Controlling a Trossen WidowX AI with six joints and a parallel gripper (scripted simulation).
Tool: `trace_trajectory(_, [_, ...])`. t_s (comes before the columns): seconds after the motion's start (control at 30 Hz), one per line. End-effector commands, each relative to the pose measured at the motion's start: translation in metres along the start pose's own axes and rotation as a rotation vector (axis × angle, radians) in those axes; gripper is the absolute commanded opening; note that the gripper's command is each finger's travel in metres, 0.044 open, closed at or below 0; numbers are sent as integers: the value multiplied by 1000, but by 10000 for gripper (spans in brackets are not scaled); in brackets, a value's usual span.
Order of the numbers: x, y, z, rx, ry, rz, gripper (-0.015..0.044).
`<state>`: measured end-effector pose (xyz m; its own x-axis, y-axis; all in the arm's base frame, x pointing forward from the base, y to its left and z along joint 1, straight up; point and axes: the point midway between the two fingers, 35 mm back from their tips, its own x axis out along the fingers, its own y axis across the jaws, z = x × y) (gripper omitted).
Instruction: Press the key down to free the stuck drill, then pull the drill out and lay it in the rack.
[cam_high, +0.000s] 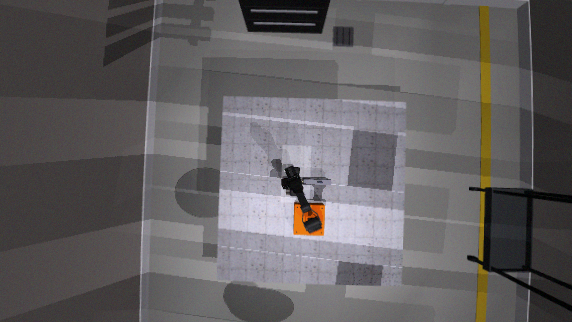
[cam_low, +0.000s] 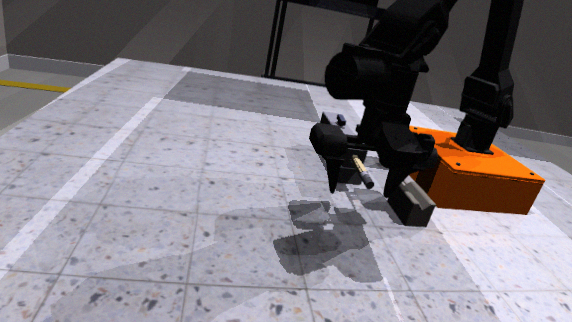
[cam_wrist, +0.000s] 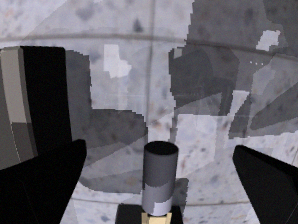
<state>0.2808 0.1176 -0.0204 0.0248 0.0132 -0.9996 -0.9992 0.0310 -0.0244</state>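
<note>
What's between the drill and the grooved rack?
One finger of the open gripper cuts between the drill and the rack in the exterior and wrist views; whether it touches the rack, I can't tell.

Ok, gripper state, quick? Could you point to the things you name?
Gripper (cam_low: 360, 190) (cam_wrist: 162, 151): open, fingers wide apart, nothing held; the drill's grey end (cam_wrist: 160, 175) shows between them in the wrist view, untouched.
</note>
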Motion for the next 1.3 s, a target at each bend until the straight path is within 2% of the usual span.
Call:
trace_trajectory(0.0, [1, 1, -3, -4, 0, 4, 440])
trace_trajectory(0.87, [5, 3, -10, -4, 0, 4, 440])
trace_trajectory(1.27, [3, 1, -9, 2, 0, -1, 125])
